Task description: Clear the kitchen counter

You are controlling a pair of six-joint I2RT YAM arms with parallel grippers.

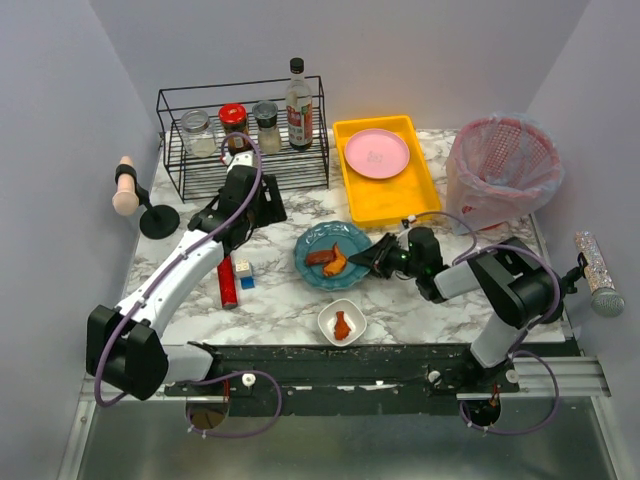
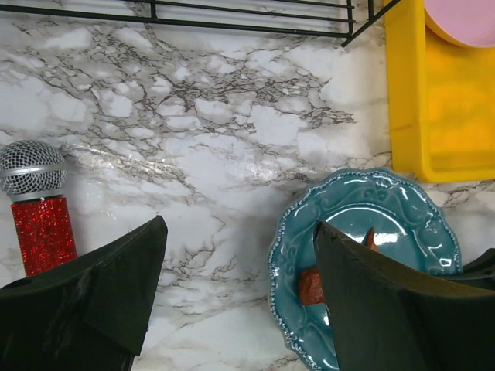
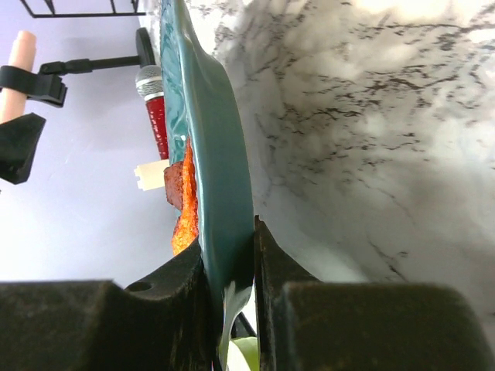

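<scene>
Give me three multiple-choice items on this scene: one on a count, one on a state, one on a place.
1. How many containers stand in the wire rack? A two; B four; C six.
2. The right gripper is: A open, holding nothing; B shut on the teal plate; C shut on the wire rack.
3. Where does the pink plate lie? A on the teal plate; B in the wire rack; C in the yellow tray.

Key: 1 B, four stand side by side in the top view. 2 B, the right wrist view shows both fingers pinching the plate's rim. 3 C, it lies flat inside the tray.
</scene>
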